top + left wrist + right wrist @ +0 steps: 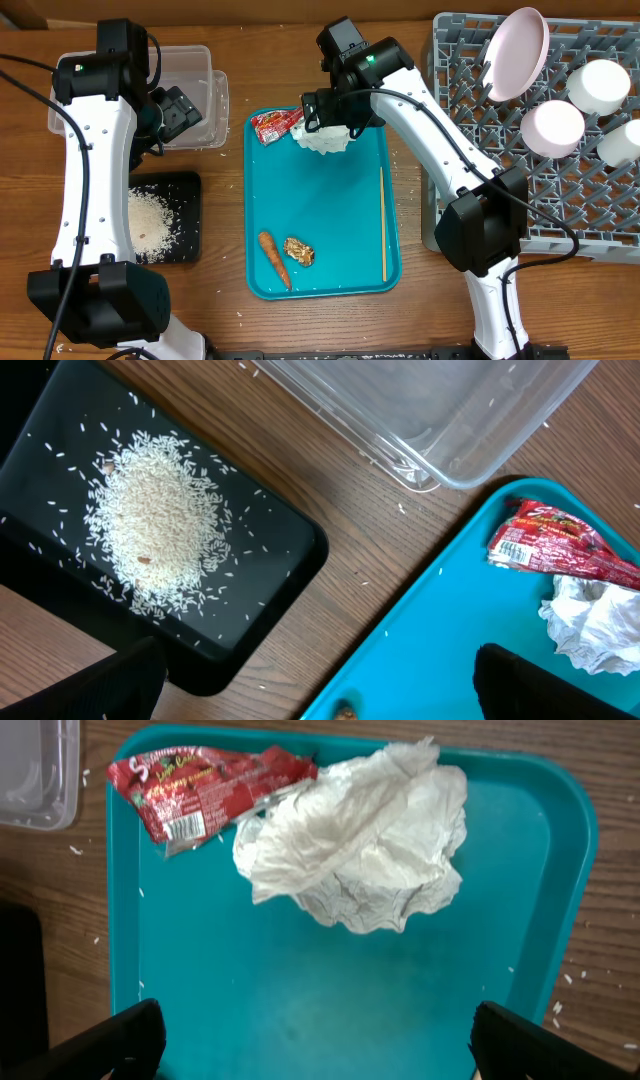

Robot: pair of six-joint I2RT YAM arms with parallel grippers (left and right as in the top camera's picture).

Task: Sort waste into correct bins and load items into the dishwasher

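Right tool (320,1045) hangs wide open and empty above crumpled white tissue (360,835), which touches red snack wrapper (200,795) at far left corner of teal tray (300,1000); left tool (320,685), equally wide and empty, hangs near clear plastic tub (470,420); rice (155,525) lies in black tray (280,560).

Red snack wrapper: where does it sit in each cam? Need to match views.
Overhead: red snack wrapper in the teal tray's top-left corner.
Left wrist: wrapper at the right edge, mid-height.
Right wrist: wrapper at upper left.
Shared landmark: crumpled white tissue right next to it in all three.
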